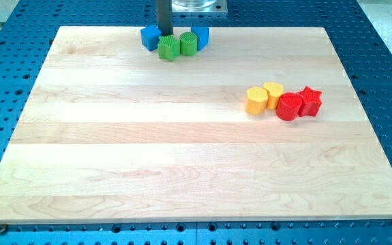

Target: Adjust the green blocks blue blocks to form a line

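Eight blocks are sitting on the wooden board (182,156), and they're splitting into two bunches. Taking my tip (163,37) as the landmark: it's standing at the view's top edge of the board, right in the middle of the task's cluster. The rod is just a plain stick, so nothing is being grasped or clenched; it's only pressing in among the blocks.

The blue cube (150,36) is sitting just to the view's left of the tip, touching or nearly touching the rod. The green ridged block (169,48) is sitting right below the tip, looking like it's in contact. The green cylinder (188,43) is resting just to the view's right of the tip, snug against the ridged one. The second blue block (201,35) is poking out further right of the tip, behind the cylinder; I can't tell its shape since it's half hidden. So the four are already lying in a rough, slightly curved row, with the rod itself sitting between the left blue cube and the greens.

Well away from the tip, down toward the view's right, the other bunch is lying in its own row: a yellow block (256,100), a yellow heart (273,94), a red cylinder (290,107) and a red star (310,101), each touching the next. They're well apart from the blue-green group, so they aren't blocking anything.
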